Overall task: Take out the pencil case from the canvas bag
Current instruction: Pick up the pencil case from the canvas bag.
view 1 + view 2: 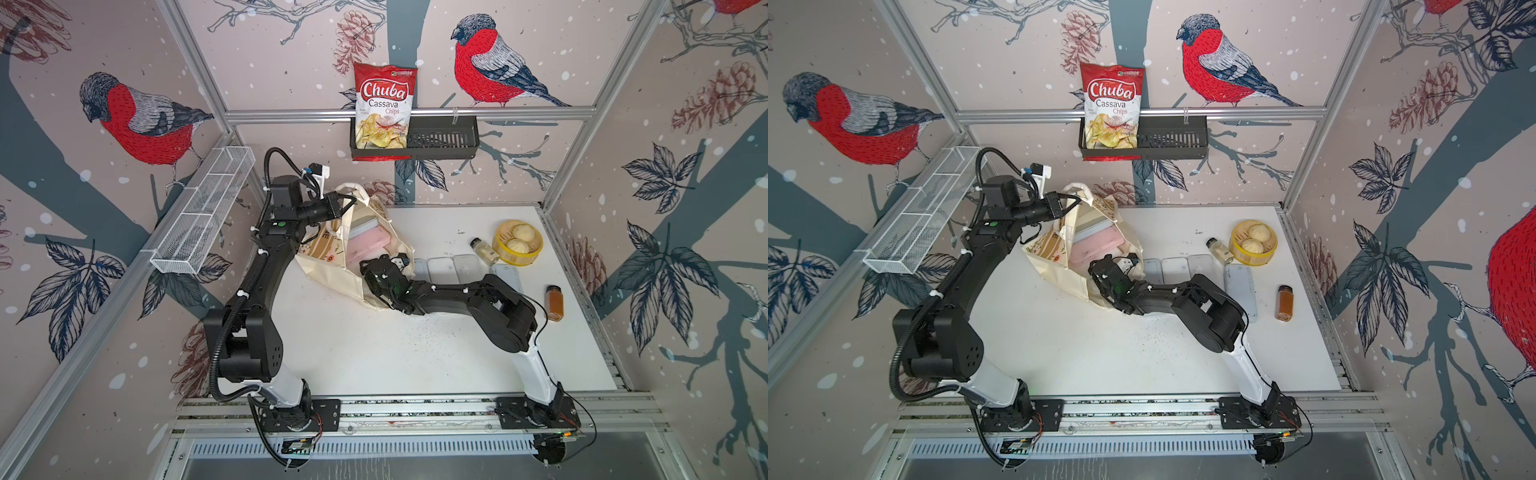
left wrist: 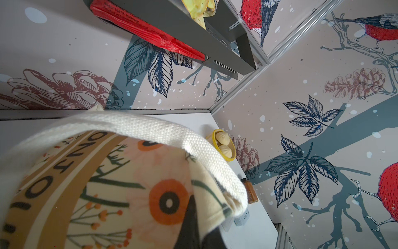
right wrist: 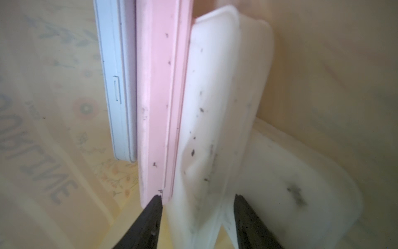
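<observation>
The cream canvas bag (image 1: 332,278) (image 1: 1059,276) lies on the white table with its mouth held up. My left gripper (image 1: 349,201) (image 1: 1074,200) (image 2: 200,224) is shut on the bag's printed rim beside a loop handle (image 2: 163,129). Inside the bag, a blue-grey case (image 1: 361,226) (image 3: 120,86), a pink case (image 1: 368,243) (image 3: 159,86) and a white translucent pencil case (image 3: 215,107) stand side by side. My right gripper (image 3: 197,197) reaches into the bag's mouth. Its two fingers are open on either side of the white pencil case. In both top views its fingertips are hidden inside the bag.
Several white cases (image 1: 442,270) lie on the table right of the bag. Beyond them are a small bottle (image 1: 484,250), a yellow steamer of buns (image 1: 500,249) and a spice jar (image 1: 555,302). A black wall basket (image 1: 444,139) holds a chips bag (image 1: 384,108). A white wire basket (image 1: 203,216) hangs at left.
</observation>
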{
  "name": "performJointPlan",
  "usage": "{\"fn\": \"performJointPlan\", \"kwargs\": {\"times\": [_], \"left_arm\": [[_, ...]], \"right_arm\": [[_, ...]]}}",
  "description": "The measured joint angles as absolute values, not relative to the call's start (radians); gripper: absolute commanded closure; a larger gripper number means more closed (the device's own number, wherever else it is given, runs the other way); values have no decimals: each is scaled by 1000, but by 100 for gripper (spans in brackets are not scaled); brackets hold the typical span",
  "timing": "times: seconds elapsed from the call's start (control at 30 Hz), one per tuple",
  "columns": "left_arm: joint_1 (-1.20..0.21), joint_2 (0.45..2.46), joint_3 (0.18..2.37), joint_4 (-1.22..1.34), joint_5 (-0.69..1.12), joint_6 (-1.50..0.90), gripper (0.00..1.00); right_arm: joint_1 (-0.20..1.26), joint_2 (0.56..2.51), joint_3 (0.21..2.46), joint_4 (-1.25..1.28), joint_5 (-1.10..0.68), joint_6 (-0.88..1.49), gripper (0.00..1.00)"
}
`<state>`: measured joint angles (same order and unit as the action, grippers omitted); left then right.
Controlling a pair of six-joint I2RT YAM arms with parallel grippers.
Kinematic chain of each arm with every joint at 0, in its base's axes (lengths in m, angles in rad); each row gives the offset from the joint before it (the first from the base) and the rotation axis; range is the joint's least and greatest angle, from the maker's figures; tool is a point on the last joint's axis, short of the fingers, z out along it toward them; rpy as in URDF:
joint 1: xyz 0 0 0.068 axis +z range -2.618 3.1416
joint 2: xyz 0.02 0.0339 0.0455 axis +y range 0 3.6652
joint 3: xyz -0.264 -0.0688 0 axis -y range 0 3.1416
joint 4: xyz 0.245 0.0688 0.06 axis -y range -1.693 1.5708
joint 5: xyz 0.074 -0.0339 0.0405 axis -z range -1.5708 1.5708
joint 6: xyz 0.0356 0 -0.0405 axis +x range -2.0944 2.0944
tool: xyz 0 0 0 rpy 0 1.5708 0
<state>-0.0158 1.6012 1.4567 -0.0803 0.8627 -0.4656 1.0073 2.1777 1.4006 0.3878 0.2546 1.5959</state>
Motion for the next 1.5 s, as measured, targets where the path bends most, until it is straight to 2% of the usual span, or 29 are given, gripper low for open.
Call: {"fn": "performJointPlan", "kwargs": {"times": [0.57,1.07,1.5], "left_arm": [[-16,1612,1456,-80,863,-466,100],[-17,1617,1452,-73,859,-466,100],[-28,1618,1452,-73,855,-466,100]], "right_arm": [[962,2223,1444,434,216,1655,43],[953,2246,1451,606,200,1643,44],[948,2315,1520,580,185,1648,44]]}}
